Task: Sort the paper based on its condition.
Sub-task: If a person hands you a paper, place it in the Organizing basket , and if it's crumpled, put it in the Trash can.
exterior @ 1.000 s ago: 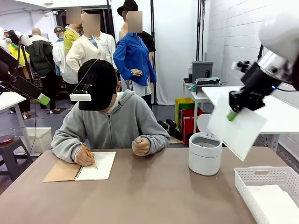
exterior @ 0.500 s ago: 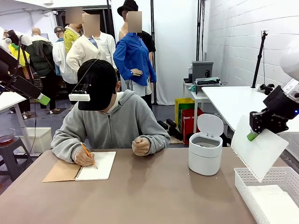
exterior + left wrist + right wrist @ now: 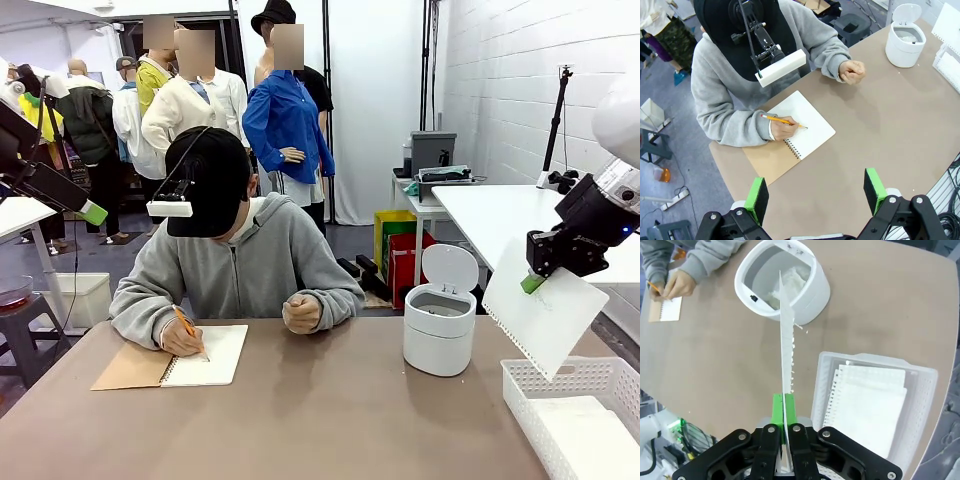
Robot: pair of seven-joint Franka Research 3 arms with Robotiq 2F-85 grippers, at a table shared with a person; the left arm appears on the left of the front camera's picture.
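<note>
My right gripper [image 3: 533, 283] is shut on a smooth white sheet of paper [image 3: 545, 318] with a perforated edge, which hangs tilted above the left end of the white basket [image 3: 560, 377]. In the right wrist view the sheet [image 3: 786, 335] stands edge-on between the green pads of the gripper [image 3: 784, 409]. Smooth sheets [image 3: 867, 400] lie flat in the basket [image 3: 926, 390]. A crumpled wad [image 3: 790, 284] sits inside the small white bin [image 3: 815, 300], whose lid is up. My left gripper [image 3: 815, 195] is open and holds nothing, high above the table's near left side.
A person in a grey hoodie sits at the far side, writing with a pencil in a spiral notebook [image 3: 205, 355] with a brown cover. Their other fist [image 3: 301, 313] rests on the table. The bin [image 3: 438, 330] stands just left of the basket. Bare tabletop [image 3: 330, 420] lies in front.
My right gripper has carried the sheet rightward and down, from above the bin to above the basket. The left arm and the person have stayed put.
</note>
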